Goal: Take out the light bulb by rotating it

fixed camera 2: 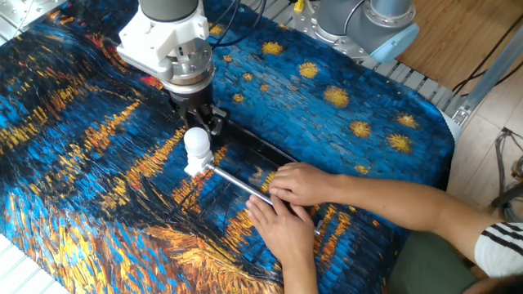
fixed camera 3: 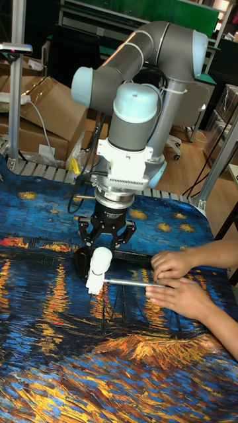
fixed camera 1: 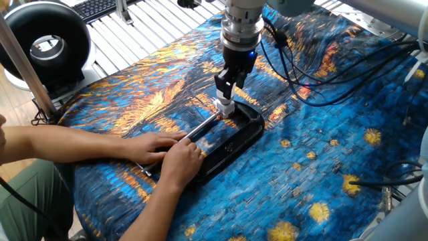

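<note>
The light bulb (fixed camera 2: 196, 144) is a small white globe, upright in a short white socket (fixed camera 2: 194, 167) at the end of a thin silver metal rod. It also shows in the tall view as the bulb (fixed camera 3: 101, 259) and below the wrist as the bulb (fixed camera 1: 225, 104). My gripper (fixed camera 3: 106, 242) hangs directly over it, open, its black fingers spread to either side of the globe's top. I cannot tell whether they touch it. Nothing is held.
A person's two hands (fixed camera 1: 170, 152) rest on the metal rod (fixed camera 2: 239, 184), close to the right of the bulb in the tall view (fixed camera 3: 173, 266). Black cables (fixed camera 1: 314, 73) trail across the blue and orange cloth. A black round fan (fixed camera 1: 45, 47) stands at far left.
</note>
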Controlling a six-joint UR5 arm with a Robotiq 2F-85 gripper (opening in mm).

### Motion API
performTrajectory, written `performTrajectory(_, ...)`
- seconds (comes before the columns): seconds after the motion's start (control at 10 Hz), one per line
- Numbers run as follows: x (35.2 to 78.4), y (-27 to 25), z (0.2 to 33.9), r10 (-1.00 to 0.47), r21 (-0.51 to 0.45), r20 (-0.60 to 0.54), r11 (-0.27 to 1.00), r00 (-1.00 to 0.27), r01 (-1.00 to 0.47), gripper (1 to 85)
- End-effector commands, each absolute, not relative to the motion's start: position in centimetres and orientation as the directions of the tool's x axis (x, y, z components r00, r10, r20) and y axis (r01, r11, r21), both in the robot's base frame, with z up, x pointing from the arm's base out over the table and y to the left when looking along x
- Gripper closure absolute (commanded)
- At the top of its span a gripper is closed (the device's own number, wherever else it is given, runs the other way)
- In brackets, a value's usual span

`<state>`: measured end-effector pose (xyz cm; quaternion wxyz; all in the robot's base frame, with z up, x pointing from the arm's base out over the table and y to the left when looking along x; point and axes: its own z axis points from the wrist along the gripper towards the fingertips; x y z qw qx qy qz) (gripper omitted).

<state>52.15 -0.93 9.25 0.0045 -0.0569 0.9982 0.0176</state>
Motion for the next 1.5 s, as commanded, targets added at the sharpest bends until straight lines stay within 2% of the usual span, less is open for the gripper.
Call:
performTrajectory(0.0, 52.78, -0.55, 9.29, -0.091, 0.036, -0.019, 0.995, -0.996, -0.091, 37.3)
performTrajectory(0.3, 52.98, -0.15, 9.27, -0.102, 0.049, -0.027, 0.993, -0.994, -0.104, 36.7)
performTrajectory(0.6, 52.94, -0.18, 9.28, -0.119, 0.049, -0.026, 0.992, -0.993, -0.120, 30.7)
performTrajectory(0.7, 52.96, -0.20, 9.25, -0.130, 0.048, -0.026, 0.990, -0.991, -0.131, 26.3)
performTrajectory(0.9, 53.26, -0.21, 9.05, -0.125, 0.045, -0.032, 0.991, -0.992, -0.126, 24.3)
performTrajectory(1.1, 53.34, -0.37, 9.00, -0.112, 0.037, -0.032, 0.993, -0.993, -0.113, 26.0)
performTrajectory(1.4, 53.27, -0.59, 8.89, -0.089, 0.029, -0.026, 0.996, -0.996, -0.090, 33.3)
